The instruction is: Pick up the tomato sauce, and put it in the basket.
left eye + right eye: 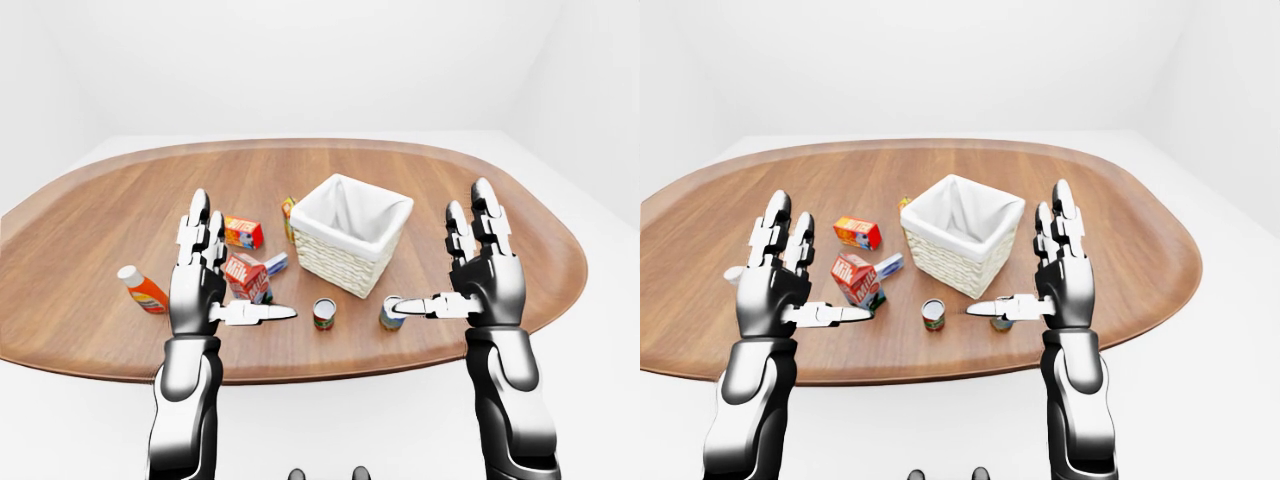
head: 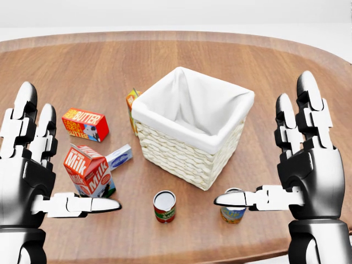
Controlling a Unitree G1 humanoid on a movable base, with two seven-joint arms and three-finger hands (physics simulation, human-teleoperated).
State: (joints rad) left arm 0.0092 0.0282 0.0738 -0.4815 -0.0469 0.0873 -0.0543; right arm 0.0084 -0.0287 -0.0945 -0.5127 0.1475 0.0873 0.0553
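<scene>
While the tomato sauce can (image 2: 164, 206) is standing upright on the wooden table (image 2: 181, 60), it is lying between the two raised hands, about midway between their thumb tips and apart from both. The left hand (image 2: 27, 179) is hovering with fingers spread, as is the right; neither is holding anything. The basket (image 2: 192, 129) is sitting above the can in the head view. White walls are enclosing the oval table. The right thumb is partly hiding a second can (image 2: 233, 212).
</scene>
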